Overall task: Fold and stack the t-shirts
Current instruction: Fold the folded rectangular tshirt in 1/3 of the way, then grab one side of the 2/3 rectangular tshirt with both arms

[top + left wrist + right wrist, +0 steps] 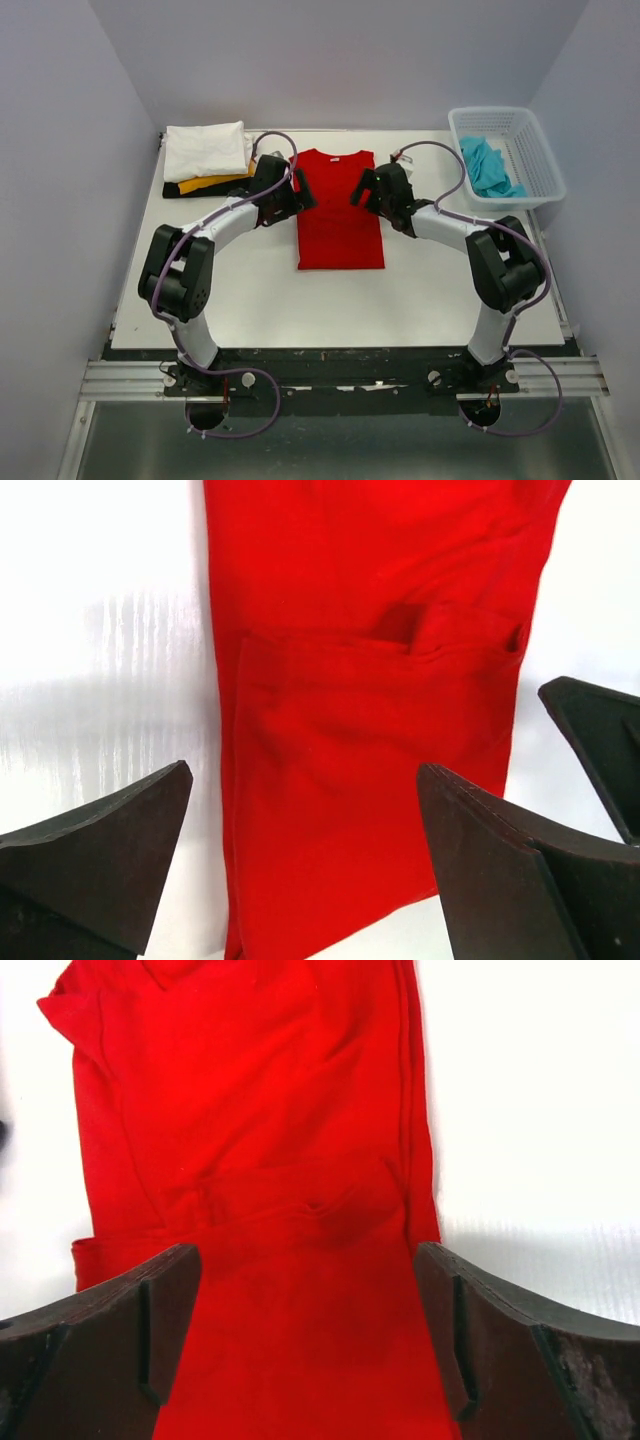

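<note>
Currently red t-shirt [340, 215] lies flat mid-desk [260, 300], sleeves folded in, collar toward the far edge. Left end effector [300, 195] sits over its left edge and right end effector [362, 190] over its right edge, both spread wide, gripping nothing. Folded stack [205, 155] far left; turquoise tee [488, 165] in basket [545, 170].
</note>
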